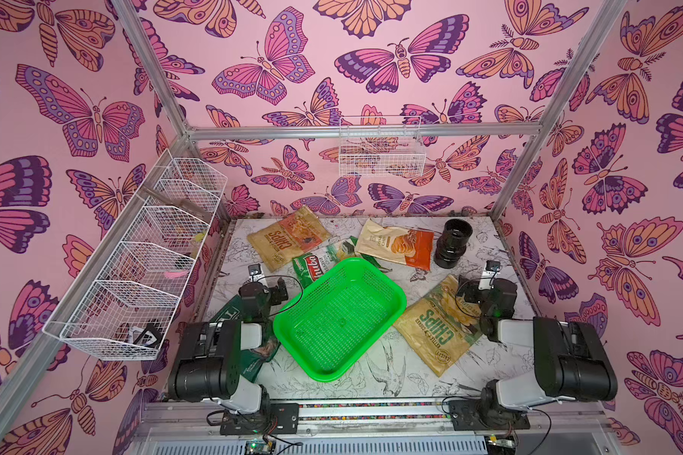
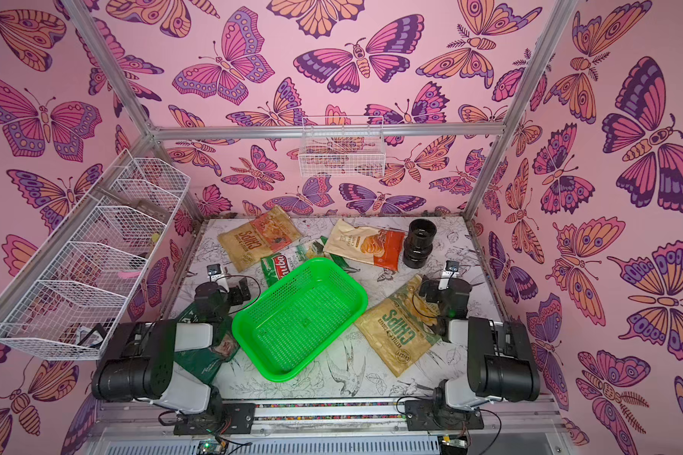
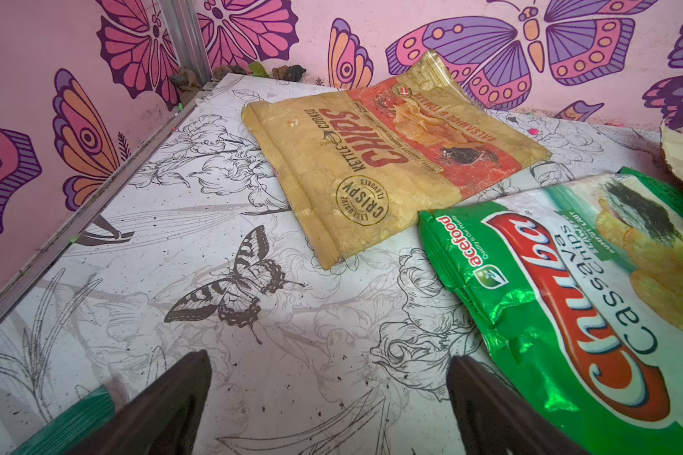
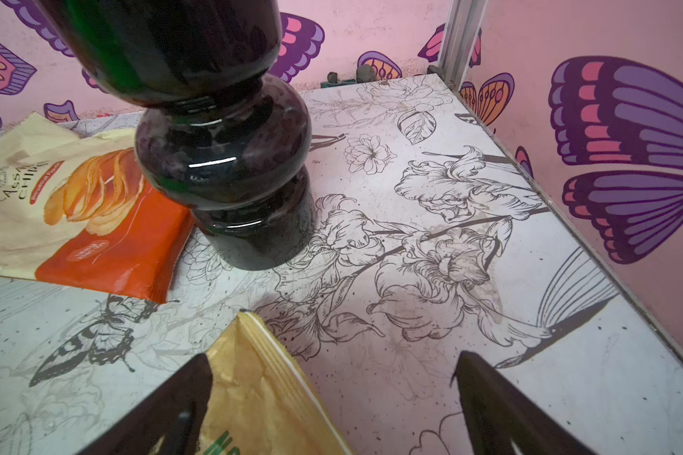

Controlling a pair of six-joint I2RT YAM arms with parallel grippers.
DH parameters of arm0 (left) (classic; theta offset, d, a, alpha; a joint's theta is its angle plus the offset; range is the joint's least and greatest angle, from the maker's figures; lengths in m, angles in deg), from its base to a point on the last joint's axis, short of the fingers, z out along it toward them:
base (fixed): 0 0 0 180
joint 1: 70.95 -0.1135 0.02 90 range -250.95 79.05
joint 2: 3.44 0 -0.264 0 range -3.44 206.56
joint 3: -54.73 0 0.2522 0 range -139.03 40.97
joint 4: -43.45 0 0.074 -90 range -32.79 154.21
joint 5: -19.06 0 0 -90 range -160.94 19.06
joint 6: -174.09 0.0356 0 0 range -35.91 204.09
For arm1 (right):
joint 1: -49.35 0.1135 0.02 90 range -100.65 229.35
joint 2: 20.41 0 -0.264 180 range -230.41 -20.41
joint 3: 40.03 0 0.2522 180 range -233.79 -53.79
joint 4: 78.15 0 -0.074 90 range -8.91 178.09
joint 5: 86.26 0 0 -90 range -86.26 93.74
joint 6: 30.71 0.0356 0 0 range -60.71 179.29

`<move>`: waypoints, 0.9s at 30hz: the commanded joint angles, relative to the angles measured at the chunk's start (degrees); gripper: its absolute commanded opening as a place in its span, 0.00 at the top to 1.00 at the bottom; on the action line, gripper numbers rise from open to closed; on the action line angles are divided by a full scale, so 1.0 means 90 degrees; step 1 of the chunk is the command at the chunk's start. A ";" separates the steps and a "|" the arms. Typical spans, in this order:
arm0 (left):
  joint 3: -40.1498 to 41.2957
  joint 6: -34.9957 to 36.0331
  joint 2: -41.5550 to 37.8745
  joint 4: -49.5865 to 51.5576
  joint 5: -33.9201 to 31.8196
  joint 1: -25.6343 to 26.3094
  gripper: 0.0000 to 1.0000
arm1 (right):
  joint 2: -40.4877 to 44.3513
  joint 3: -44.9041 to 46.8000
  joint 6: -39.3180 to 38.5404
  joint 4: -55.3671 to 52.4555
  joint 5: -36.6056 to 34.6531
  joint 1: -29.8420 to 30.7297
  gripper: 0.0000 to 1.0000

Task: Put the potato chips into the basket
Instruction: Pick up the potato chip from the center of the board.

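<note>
The green basket [image 1: 340, 319] [image 2: 298, 317] sits empty mid-table. Behind it lie a tan-and-red chips bag [image 1: 288, 238] [image 3: 391, 157], a green-white Chuba bag [image 1: 316, 264] [image 3: 568, 295] partly under the basket's rim, and a cream-and-orange bag [image 1: 399, 242] [image 4: 68, 212]. A tan bag with green lettering [image 1: 438, 323] [image 4: 253, 394] lies right of the basket. A dark green bag [image 1: 229, 311] [image 2: 206, 354] is mostly hidden under the left arm. My left gripper [image 1: 271, 289] [image 3: 330, 358] is open over bare table. My right gripper [image 1: 478, 289] [image 4: 332, 358] is open above the tan bag's corner.
A black ribbed cylinder [image 1: 452, 244] [image 4: 221, 157] stands at the back right, just right of the cream-and-orange bag. White wire baskets [image 1: 135, 268] hang on the left wall and another wire basket [image 1: 381, 147] hangs on the back wall. Metal frame posts edge the table.
</note>
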 commanded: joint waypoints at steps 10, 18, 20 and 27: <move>-0.0065 -0.0041 0.0065 -0.0176 -0.0044 -0.0054 0.00 | -0.0077 -0.0143 -0.0070 0.0116 0.0020 0.0062 0.01; -0.0067 -0.0035 0.0073 -0.0178 -0.0037 -0.0055 0.00 | -0.0075 -0.0143 -0.0072 0.0116 0.0020 0.0064 0.01; -0.0058 -0.0036 0.0071 -0.0184 -0.0037 -0.0055 0.00 | -0.0076 -0.0153 -0.0073 0.0097 0.0020 0.0059 0.01; -0.0057 -0.0023 0.0032 -0.0208 -0.0056 -0.0055 0.05 | -0.0051 -0.0147 -0.0058 0.0152 0.0013 0.0062 0.02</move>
